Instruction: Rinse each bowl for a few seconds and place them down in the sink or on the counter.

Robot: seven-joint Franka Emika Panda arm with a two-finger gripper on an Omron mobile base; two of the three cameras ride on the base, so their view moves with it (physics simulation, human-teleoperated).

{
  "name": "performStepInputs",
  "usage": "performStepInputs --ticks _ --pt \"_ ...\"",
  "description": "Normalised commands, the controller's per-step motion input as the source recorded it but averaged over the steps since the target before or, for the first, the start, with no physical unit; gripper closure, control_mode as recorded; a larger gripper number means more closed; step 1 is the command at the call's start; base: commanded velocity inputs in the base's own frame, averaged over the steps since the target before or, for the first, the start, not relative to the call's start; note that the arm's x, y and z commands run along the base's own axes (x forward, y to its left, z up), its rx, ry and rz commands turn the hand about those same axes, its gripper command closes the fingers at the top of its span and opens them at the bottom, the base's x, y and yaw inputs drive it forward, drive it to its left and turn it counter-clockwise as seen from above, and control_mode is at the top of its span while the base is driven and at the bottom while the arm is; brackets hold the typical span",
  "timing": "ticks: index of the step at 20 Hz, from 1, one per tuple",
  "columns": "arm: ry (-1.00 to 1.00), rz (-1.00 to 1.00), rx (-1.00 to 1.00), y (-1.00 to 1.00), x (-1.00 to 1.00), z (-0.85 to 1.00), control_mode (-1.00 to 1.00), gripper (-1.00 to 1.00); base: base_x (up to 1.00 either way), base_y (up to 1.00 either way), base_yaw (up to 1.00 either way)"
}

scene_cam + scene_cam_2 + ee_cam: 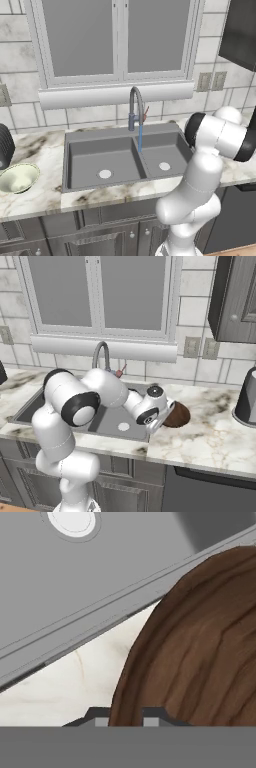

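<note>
The brown bowl is seen held tilted above the marble table, just beside the right edge of the sink, with the white arm reaching over that edge to it. In the hand view, the bowl's wood-grained rim runs down between the two dark fingertips of the tool, one tip on each side of the rim. The jaws are set narrowly around that rim. Behind the bowl in that view, a strip of white table and the grey sink wall are visible, with a round drain at the top.

In the left base view, the pale cream-green bowl is found on the table to the left of the sink, well apart from the arm, near a black ribbed object at the picture's left edge. A thin blue stream of water is seen falling from the curved faucet into the sink, near the divider between the two basins.
</note>
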Motion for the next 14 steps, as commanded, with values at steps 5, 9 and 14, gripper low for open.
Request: performStepInputs --ticks 5,9,14 --pt "0.00 0.00 0.00 0.06 -0.03 -0.10 -1.00 -1.00 0.00 0.00 0.00" --pt "-0.03 0.00 0.00 0.00 0.00 0.26 -1.00 -1.00 0.00 0.00 0.00" --pt "-0.02 0.00 0.00 0.04 -0.03 0.47 -1.00 -1.00 0.00 0.00 0.00"
